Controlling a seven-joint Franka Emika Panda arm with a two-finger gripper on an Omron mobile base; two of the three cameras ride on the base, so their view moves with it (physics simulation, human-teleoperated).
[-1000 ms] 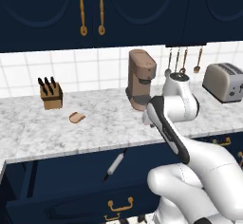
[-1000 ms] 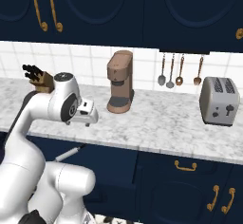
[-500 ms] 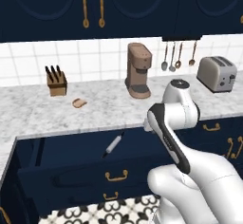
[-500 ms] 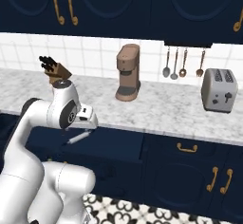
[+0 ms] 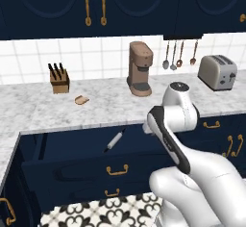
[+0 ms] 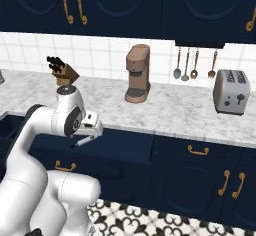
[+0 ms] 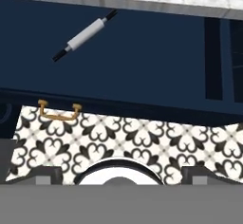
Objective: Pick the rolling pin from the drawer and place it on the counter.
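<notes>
Drawer (image 5: pixel 72 170) pulled out below the counter (image 5: pixel 43 113). Rolling pin (image 5: pixel 114 140) lies on the drawer floor, toward the back edge under the counter lip, set diagonally. Same pin in the hand view (image 7: pixel 85 34), upper left of the drawer floor, one black end pointing to the back edge, the other toward the drawer front. Nothing touches it; bare navy floor all round.

Gripper (image 6: pixel 85 139) hangs over the open drawer, well apart from the pin, not yet down among the walls. Whether the fingers are spread or pressed together: spread; the tips are far apart at the bottom of the hand view.

Handling, as a judgement: stiff rod, looks light, smooth and round, so it will roll if nudged from the side and may slip or spin in a loose pinch. Best hold is the white middle, fingers closing across the rod, wrist turned to square with its diagonal. The thin black ends look like poor purchase and would let it tip.

On the counter: knife block (image 5: pixel 59 78), coffee machine (image 5: pixel 140 69), toaster (image 5: pixel 218 72).
</notes>
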